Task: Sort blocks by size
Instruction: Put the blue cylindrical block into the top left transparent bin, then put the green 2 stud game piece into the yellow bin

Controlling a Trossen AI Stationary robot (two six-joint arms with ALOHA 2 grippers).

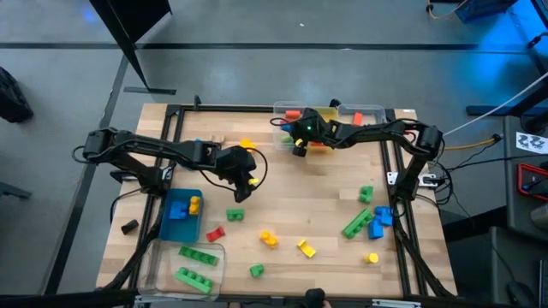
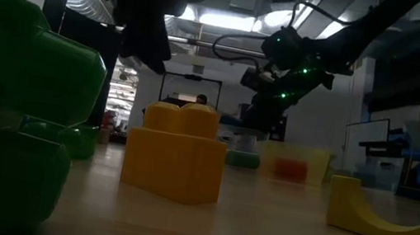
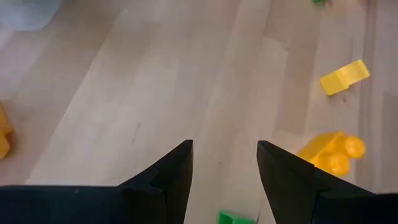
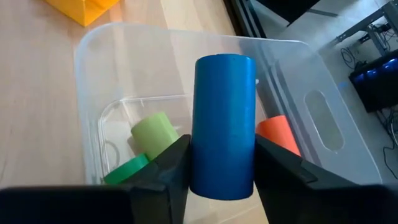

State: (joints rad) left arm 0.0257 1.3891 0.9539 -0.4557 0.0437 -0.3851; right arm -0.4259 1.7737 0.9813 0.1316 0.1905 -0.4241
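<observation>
— Right wrist view: what do I hold?
— A blue cylinder block (image 4: 224, 124), clamped between my right gripper (image 4: 222, 165) fingers above the clear bin (image 4: 298, 81); its lower end is in view. 1 green piece inside is half hidden.
— My left gripper (image 3: 224, 163)?
— Fingers apart over the table (image 3: 124, 93), holding nothing.

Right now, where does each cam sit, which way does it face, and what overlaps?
High: above the table, looking straight down; both arms show.
Low: at table-top height, facing across into the room; an arm comes in from above, beyond a yellow block.
Left wrist: on the left arm, looking down at the table past the open left gripper.
Right wrist: on the right arm, over a clear bin; right gripper flanks a blue cylinder.
Shared: high and right wrist both show that bin.
</observation>
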